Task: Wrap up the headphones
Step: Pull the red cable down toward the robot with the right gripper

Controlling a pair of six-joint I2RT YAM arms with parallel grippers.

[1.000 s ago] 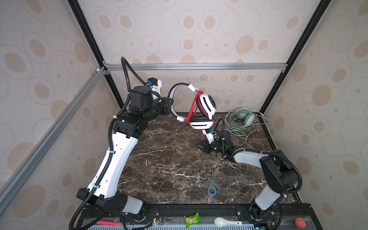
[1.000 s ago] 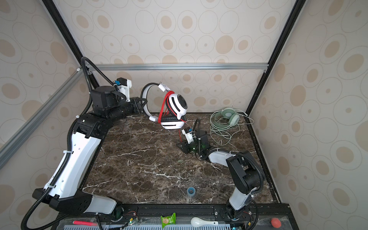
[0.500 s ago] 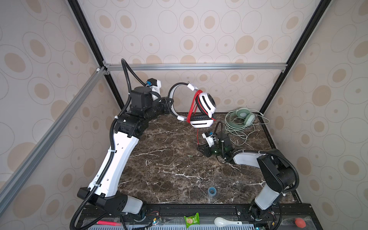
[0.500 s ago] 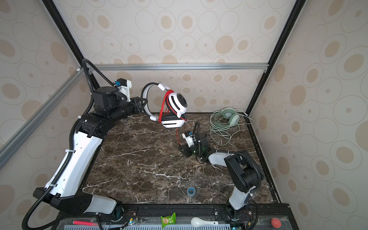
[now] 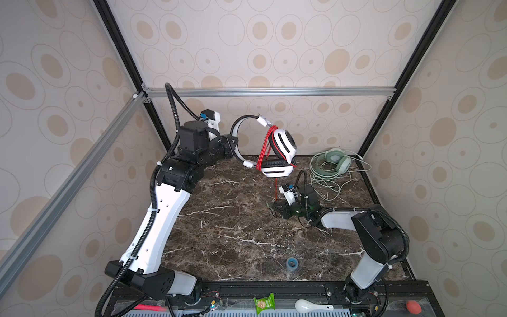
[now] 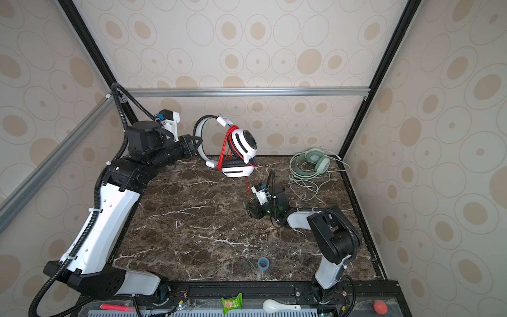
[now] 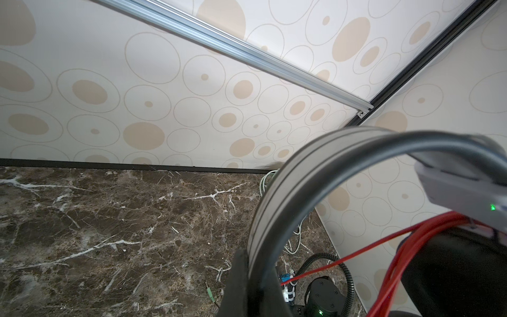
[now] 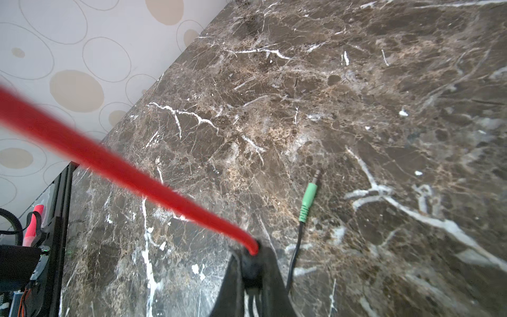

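The white headphones (image 5: 285, 142) (image 6: 244, 144) hang above the back of the marble table, with red cord wound round the ear cups. My left gripper (image 5: 233, 145) (image 6: 196, 144) (image 7: 255, 263) is shut on their grey headband (image 7: 288, 175). A free length of the red cord (image 5: 276, 186) (image 6: 248, 186) (image 8: 109, 162) drops to my right gripper (image 5: 275, 207) (image 6: 248, 205) (image 8: 251, 255), which is shut on the cord's dark end piece just above the table. A thin black lead with a green plug (image 8: 308, 197) lies on the marble beside it. The mint green headphones (image 5: 336, 162) (image 6: 315, 160) lie at the back right.
The mint pair's loose cord (image 5: 326, 186) spreads over the table near the right wall. A small blue ring (image 5: 291, 263) (image 6: 263, 263) sits near the front edge. On the front rail lie a green packet (image 5: 264, 303), a white spoon (image 5: 304, 305) and a red ball (image 5: 413, 306).
My right gripper has moved slightly toward the front, lower to the table, and closed on the red cord's end. The left arm and the white headphones have barely moved.
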